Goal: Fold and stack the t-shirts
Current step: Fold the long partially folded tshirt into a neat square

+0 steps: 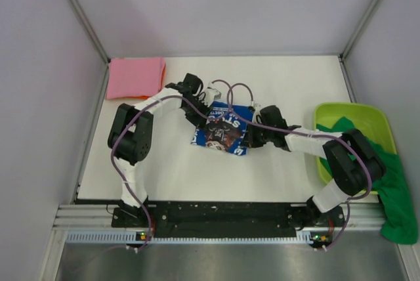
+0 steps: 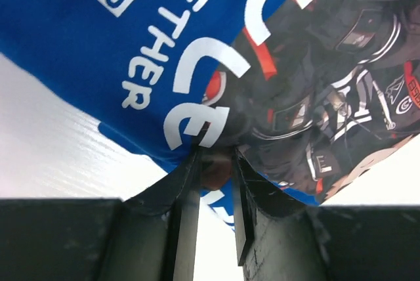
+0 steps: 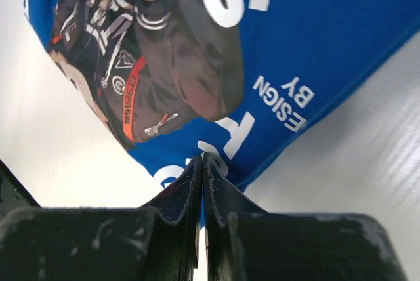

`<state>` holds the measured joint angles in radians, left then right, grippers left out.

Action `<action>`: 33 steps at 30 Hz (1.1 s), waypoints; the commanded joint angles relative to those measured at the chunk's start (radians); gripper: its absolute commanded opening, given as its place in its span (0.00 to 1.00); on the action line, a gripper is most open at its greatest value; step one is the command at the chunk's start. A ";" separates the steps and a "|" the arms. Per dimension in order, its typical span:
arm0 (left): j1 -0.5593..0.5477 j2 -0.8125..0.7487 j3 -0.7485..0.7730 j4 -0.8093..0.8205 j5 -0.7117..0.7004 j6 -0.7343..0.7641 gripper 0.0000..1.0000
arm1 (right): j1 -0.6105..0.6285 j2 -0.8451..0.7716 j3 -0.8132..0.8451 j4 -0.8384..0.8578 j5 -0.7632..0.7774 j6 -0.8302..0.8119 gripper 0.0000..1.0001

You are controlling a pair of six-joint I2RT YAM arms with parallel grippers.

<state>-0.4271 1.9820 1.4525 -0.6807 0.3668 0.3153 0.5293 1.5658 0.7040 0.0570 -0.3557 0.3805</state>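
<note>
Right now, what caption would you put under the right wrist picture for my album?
Jaws closed together on the edge of the blue t-shirt, dark print and white letters showing.

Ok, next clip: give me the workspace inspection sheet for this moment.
Surface: white table, no spills seen.
Job's things: blue t-shirt folded mid-table; pink t-shirt folded, far left corner; green t-shirt draped over the tub rim.
Clutter: lime-green tub, right side.
Grippers: left gripper slightly open at the blue t-shirt's edge; right gripper, jaws shut on the blue t-shirt's edge.
Cables: purple cables looped along both arms.
Surroundings: plain walls on three sides.
</note>
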 commanded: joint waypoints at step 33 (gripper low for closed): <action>0.136 0.121 -0.006 0.237 0.405 -0.510 0.00 | -0.207 -0.228 0.138 -0.164 0.073 -0.074 0.99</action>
<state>-0.2993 2.1090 1.4136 -0.4458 0.7155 -0.1963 0.3325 1.4227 0.8322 -0.1238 -0.2810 0.3393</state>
